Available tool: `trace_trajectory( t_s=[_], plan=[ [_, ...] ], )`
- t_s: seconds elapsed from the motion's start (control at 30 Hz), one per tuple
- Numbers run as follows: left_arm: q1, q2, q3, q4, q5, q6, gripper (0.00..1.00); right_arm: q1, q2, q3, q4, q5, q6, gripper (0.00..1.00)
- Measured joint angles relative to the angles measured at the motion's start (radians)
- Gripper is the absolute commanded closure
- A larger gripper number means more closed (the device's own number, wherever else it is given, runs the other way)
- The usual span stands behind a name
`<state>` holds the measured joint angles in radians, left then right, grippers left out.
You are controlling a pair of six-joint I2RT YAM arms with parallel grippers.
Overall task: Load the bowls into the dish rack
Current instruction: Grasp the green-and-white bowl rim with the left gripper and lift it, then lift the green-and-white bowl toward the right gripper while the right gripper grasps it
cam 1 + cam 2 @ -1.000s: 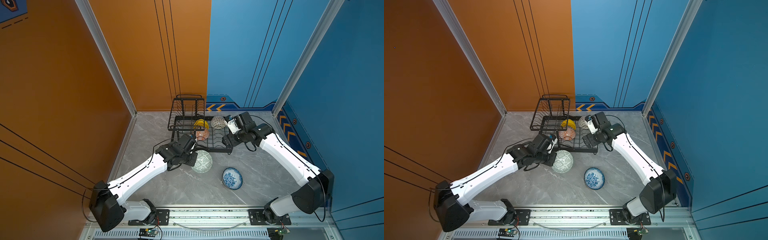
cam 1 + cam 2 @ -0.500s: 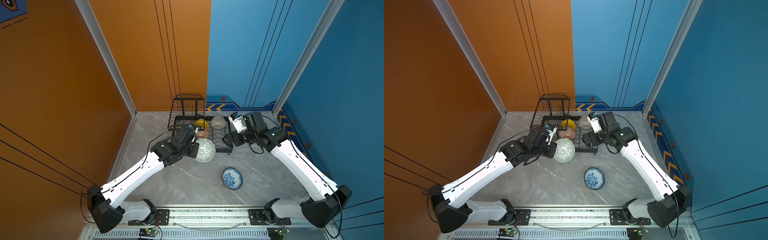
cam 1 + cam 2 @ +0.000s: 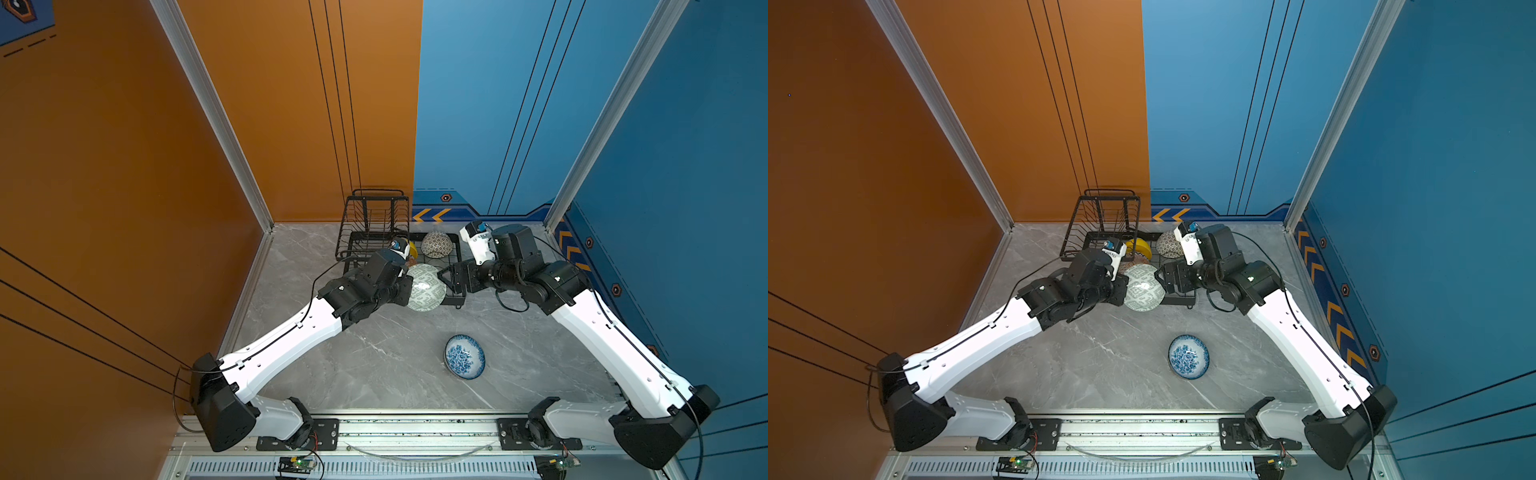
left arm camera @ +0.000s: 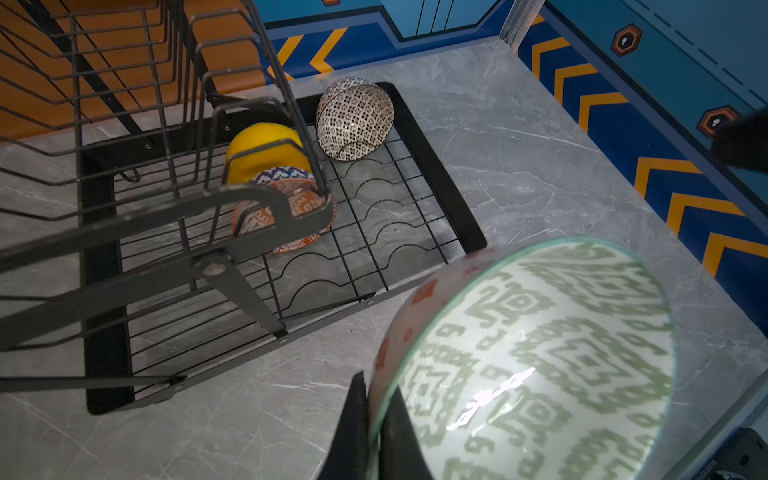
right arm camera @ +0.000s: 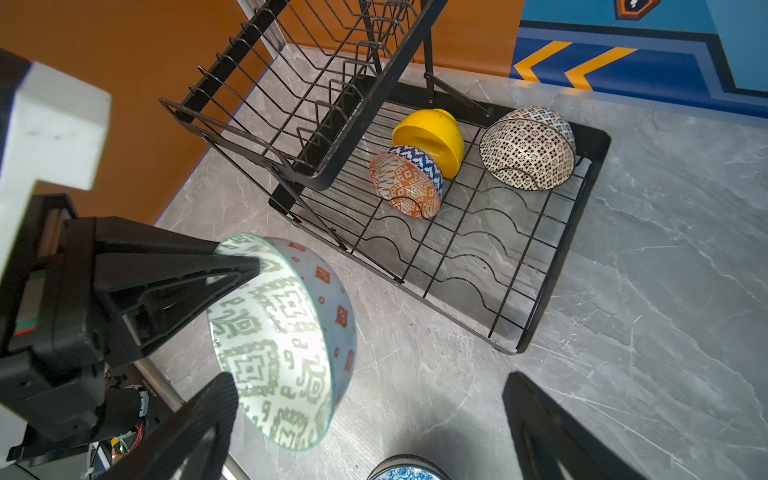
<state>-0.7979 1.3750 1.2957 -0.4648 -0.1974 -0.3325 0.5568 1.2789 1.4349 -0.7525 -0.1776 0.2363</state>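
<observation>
Here the left gripper [image 5: 249, 266] pinches the rim of the pale green patterned bowl [image 3: 426, 287], holding it tilted in the air near the dish rack [image 4: 104, 291]. In the rack's low tray stand the yellow bowl [image 5: 432, 133], the orange-white bowl [image 5: 405, 187] and the dark-patterned bowl [image 5: 528, 149]. The right gripper [image 5: 370, 378] gapes wide, empty. The blue-white floral bowl [image 3: 464, 356] sits on the table [image 3: 374, 374].

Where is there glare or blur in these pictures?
Left wrist view: the green bowl looms close and soft, with a white glare streak inside; the rack behind is sharper. Right wrist view: glare washes out part of the bowl's pattern, and the right pincer is blurred. Both top views: sharp, one small highlight on the bowl.
</observation>
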Motion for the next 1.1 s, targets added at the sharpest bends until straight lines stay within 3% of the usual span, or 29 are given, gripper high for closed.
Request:
trace_trajectory(
  t_s=[0.37,0.93,1.1],
  plan=[
    [0.010,0.062,0.075,0.075,-0.003,0.030,1.00,0.023,0.047,-0.045,0.104,0.134,0.074,0.15],
    [0.033,0.097,0.082,0.134,0.047,0.029,1.00,0.040,0.142,-0.039,0.170,0.183,0.092,0.62],
    [0.033,0.101,0.082,0.161,0.053,0.028,1.00,0.033,0.140,-0.033,0.173,0.190,0.070,0.85]
  ],
)
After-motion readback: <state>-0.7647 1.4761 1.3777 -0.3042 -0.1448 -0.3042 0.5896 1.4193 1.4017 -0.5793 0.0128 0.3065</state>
